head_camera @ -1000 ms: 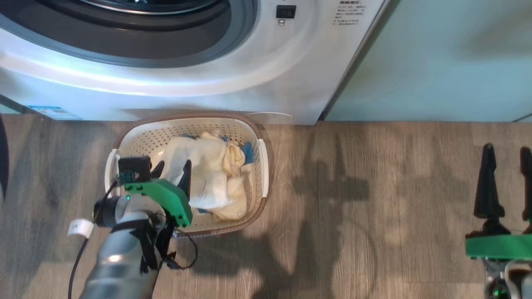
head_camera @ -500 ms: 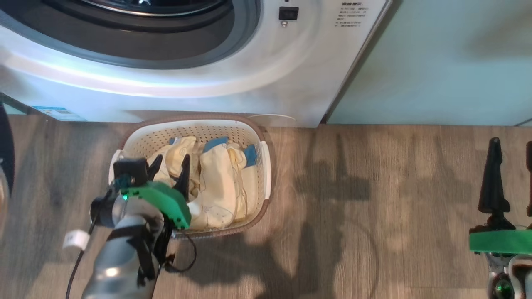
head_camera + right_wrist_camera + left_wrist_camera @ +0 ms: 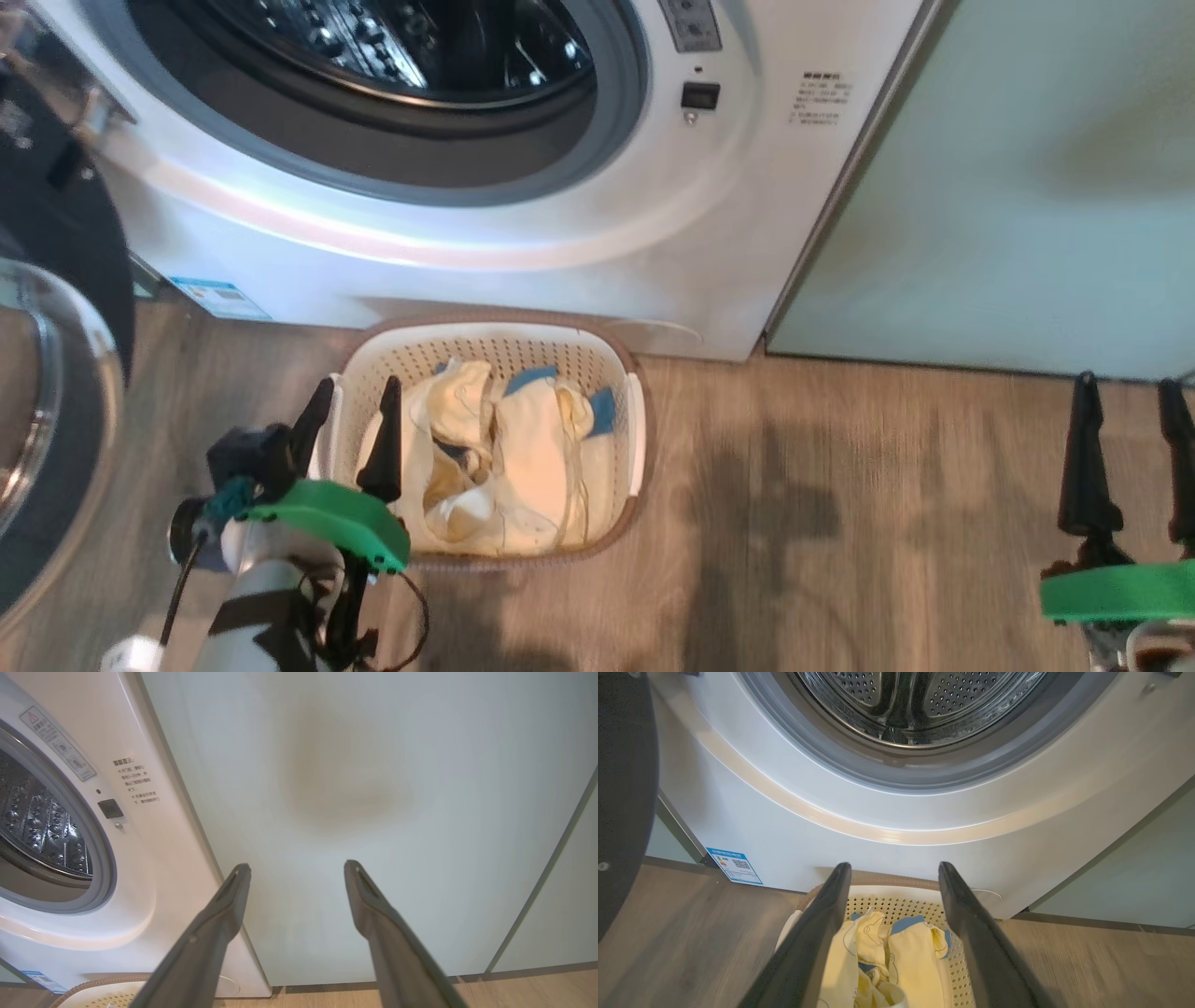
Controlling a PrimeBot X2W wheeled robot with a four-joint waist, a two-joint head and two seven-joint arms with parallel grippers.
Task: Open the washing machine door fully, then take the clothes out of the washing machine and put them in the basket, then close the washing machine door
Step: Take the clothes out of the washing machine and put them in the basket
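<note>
- Room to move: open wood floor (image 3: 840, 523) runs from the basket (image 3: 523, 350) across to the right gripper (image 3: 1125, 383). On the left it is tighter, as the washing machine door (image 3: 56, 215) hangs swung open at that edge.
- The basket sits on the floor just in front of the washing machine (image 3: 579, 233), below its grey-rimmed opening and hard against the machine's foot.
- Count: one machine, one door, one basket. The clothes (image 3: 523, 457) lie heaped inside the basket, cream and pale yellow with blue patches, too tangled to count.
- Left gripper (image 3: 358, 385): its two fingers are spread wide with nothing between them. It hovers over the basket's left rim, between the door and the pile.
- Right gripper: fingers apart, empty, well off to the right over bare floor, facing a pale green cabinet panel (image 3: 1027, 187).
- Around: the steel drum (image 3: 920, 700) gapes uncovered, and a small blue sticker (image 3: 219, 297) sits low on the machine's left corner. The right wrist view shows two panels meeting at a seam.
</note>
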